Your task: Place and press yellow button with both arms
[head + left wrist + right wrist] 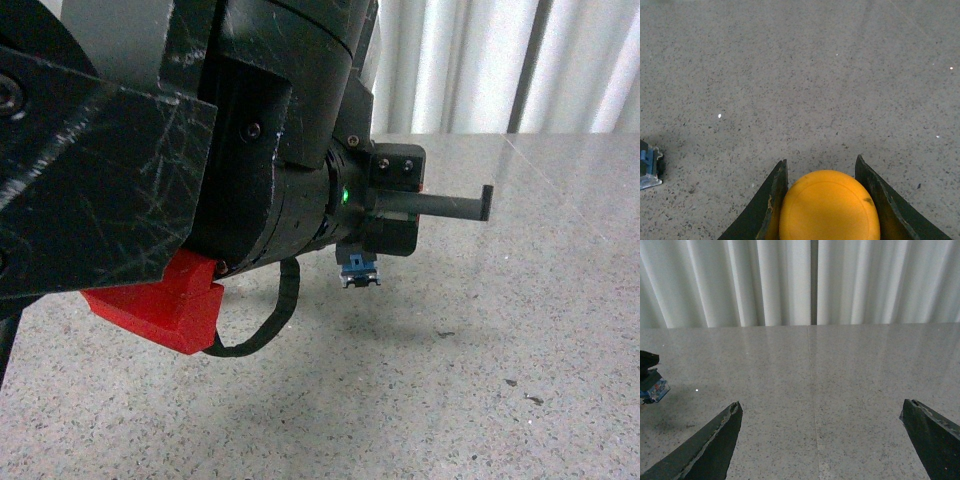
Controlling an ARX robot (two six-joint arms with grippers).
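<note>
In the left wrist view the yellow button's [829, 207] round cap faces the camera, clamped between the two dark fingers of my left gripper [822, 161] above the speckled table. Its neck and base are hidden behind the cap. My right gripper [821, 407] is open wide and empty, level over the table and facing the curtain. In the front view a large scratched black arm [120, 190] with a red part [165, 305] and a thin L-shaped finger [470, 205] fills the left. A blue-clipped base [360, 272] hangs under it, off the table, its cap hidden.
A small blue-clipped part shows at the edge of the left wrist view [649, 170] and of the right wrist view [652, 387]. The grey speckled table [500, 380] has a seam [812, 390]. White curtains [805, 280] hang behind its far edge.
</note>
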